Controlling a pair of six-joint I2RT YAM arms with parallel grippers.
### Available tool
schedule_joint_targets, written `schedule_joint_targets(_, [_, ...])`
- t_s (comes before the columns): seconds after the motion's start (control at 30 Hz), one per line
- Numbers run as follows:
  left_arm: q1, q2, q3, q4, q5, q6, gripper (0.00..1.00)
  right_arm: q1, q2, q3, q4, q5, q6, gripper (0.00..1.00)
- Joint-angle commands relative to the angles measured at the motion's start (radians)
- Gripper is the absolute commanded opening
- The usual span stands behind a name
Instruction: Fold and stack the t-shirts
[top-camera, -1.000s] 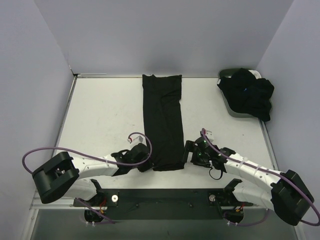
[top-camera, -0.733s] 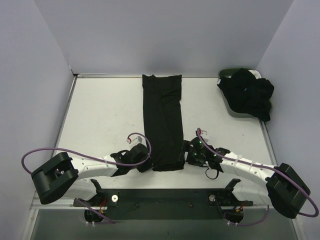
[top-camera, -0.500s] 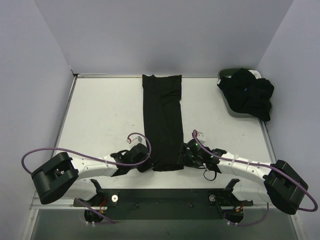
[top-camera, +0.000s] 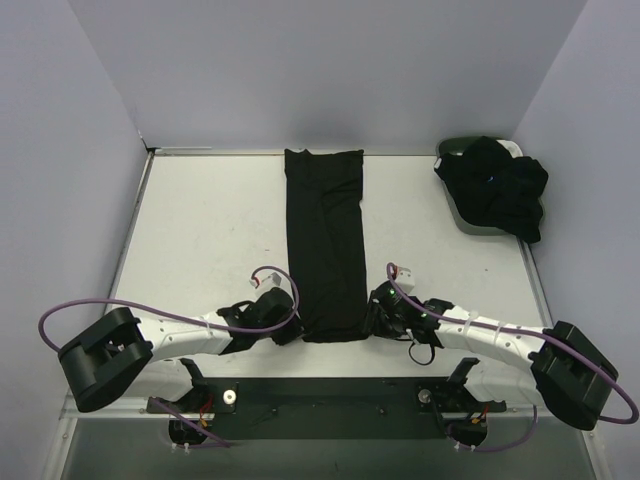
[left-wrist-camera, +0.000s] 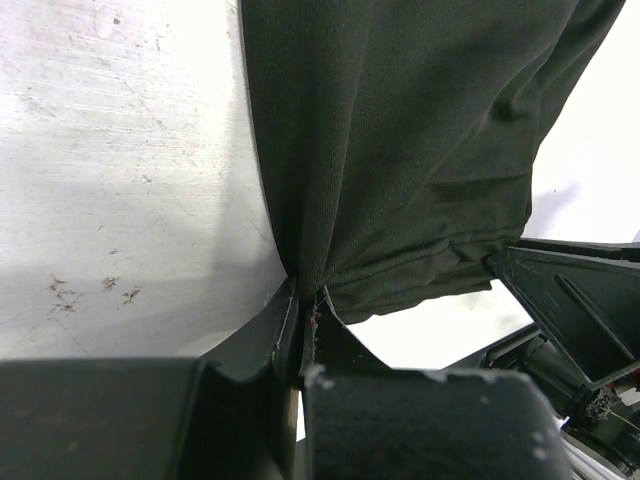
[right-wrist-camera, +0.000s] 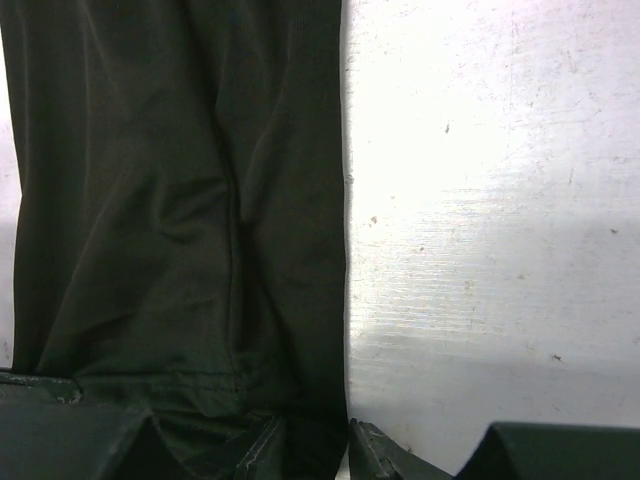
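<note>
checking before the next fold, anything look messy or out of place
Only the heap of black shirts at the far right: it overflows the dark basket and spills past its right side. The long folded shirt lies fairly straight, with some creases.

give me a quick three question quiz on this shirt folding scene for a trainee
1. True or false: the long folded black t-shirt lies inside the basket.
2. What is the left hand shut on? A) the t-shirt's near corner B) the basket's rim C) nothing
3. Fill in: the heap of dark clothes sits at the far ____ corner of the table.
Key: 1 false; 2 A; 3 right.
</note>
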Motion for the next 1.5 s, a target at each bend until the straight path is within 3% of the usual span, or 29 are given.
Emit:
schedule_joint_targets(0.0, [0.004, -0.007, -0.026, -0.082, -0.021, 0.012, 0.0, 0.009, 0.044, 0.01, -0.025, 0.029, 0.011, 0.31])
schedule_joint_targets(0.57, [0.002, 0.001, -0.058, -0.046, -0.009, 0.008, 0.0, 0.052, 0.121, 0.069, -0.013, 0.038, 0.02, 0.33])
schedule_joint_targets(0.63, [0.004, -0.004, -0.062, -0.047, -0.006, 0.008, 0.0, 0.058, 0.122, 0.061, -0.008, 0.038, 0.025, 0.31])
schedule_joint_targets(0.87, [0.004, -0.056, -0.066, -0.092, -0.014, 0.011, 0.0, 0.069, 0.133, 0.053, -0.003, 0.042, 0.036, 0.0])
schedule_joint_targets(1.27, [-0.03, -0.275, 0.034, -0.36, -0.052, 0.045, 0.0, 0.179, -0.015, 0.148, -0.181, 0.159, 0.039, 0.0])
schedule_joint_targets(1.47, [-0.052, -0.337, 0.003, -0.374, -0.06, 0.025, 0.0, 0.239, -0.042, 0.168, -0.224, 0.21, 0.068, 0.0])
